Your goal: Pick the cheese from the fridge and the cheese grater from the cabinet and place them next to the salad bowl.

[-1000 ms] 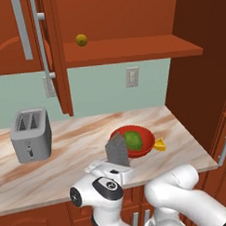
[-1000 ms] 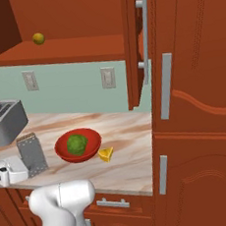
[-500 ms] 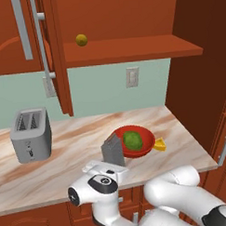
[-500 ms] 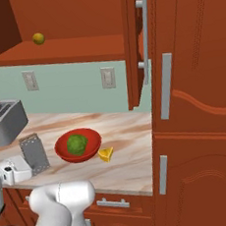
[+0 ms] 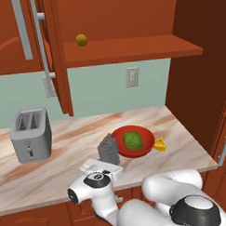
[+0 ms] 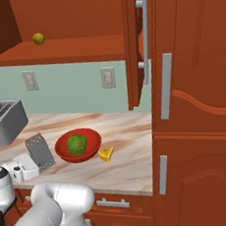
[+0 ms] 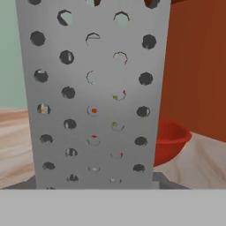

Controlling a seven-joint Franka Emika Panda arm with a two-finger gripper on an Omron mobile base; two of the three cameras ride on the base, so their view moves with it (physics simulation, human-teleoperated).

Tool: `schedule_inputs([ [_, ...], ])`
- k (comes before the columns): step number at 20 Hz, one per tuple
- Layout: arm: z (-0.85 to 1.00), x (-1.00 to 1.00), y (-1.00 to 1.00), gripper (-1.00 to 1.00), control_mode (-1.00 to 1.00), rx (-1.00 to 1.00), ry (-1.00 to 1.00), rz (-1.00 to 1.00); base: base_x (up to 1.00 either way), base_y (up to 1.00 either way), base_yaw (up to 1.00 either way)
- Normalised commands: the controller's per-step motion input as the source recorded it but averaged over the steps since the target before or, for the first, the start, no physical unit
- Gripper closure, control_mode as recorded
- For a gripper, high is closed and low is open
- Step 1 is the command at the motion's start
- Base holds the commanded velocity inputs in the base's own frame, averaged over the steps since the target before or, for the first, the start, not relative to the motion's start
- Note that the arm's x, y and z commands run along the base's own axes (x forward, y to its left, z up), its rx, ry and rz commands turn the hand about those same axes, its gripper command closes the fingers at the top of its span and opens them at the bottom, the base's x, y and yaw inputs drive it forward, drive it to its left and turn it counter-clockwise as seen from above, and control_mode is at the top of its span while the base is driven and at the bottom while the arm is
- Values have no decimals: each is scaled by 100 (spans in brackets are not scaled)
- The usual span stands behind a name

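The claw sat low at the front edge of the bench, pointed at the grater and very close to it. In the hand view one holed face of the grater took up most of the picture. The fingertips were hidden behind the white hand in both base views, but the claw was holding the grater.

The grater was held upright in the claw, just beside the red bowl on the toaster's side and a little clear of its rim. A green leafy ball lay inside the bowl. The cheese, a small yellow wedge, lay on the bench against the bowl's far side. The cheese looked to be where the task wanted it; the grater was still being brought there.

By my judgement the grater would be light, stiff and hollow. Its smooth metal faces offer little friction, and its tall tapered body over a small base would tip at a sideways nudge. The best hold would be across the two narrow sides at mid-height, or the loop at the top. The cheese would be firm with some give, and its slanted faces could squirt out of a pinch, so it should be taken across its flat parallel sides.

Further out, a silver toaster stood well apart along the bench. Above, the cabinet door hung open, with a small yellow fruit on its shelf.
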Motion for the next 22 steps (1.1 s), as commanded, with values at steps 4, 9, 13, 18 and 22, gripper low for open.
schedule_inputs([
  [4, -18, 33, 33, 100, -100, 0, 0, -6, 0, 0, 0],
  [9, -24, 32, 22, 100, -100, 0, 0, -5, 0, 0, 0],
  [13, -36, 32, 6, 100, -100, -3, -2, -8, 0, 0, 0],
  [18, -9, 14, 22, 100, -100, 0, 0, -2, 0, 0, 0],
  [22, -4, -1, 0, -100, -100, 0, -2, 0, 0, 0, 0],
])
